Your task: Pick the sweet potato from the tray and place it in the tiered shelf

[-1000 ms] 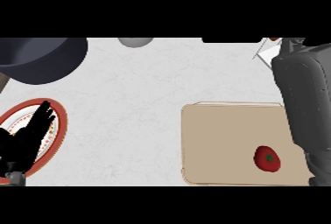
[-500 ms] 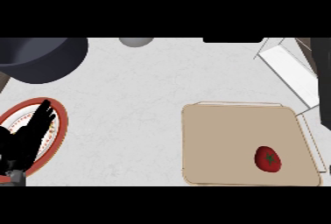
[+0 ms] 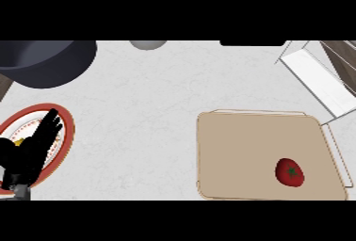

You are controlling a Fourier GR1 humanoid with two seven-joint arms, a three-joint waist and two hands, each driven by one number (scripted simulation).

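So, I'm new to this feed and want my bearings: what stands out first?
A red tomato-like thing lies alone on the beige tray at the lower right. At the left edge, the black left hand rests open, fingers up, over a red-rimmed plate. A white tiered shelf sits top right.

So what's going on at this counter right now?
Nothing is being held at the moment. The robot's left hand rests open over a red-rimmed plate at the left. A red tomato-like vegetable lies on the tan tray at the right, untouched. The white shelf sits at the upper right. The right hand is out of view.
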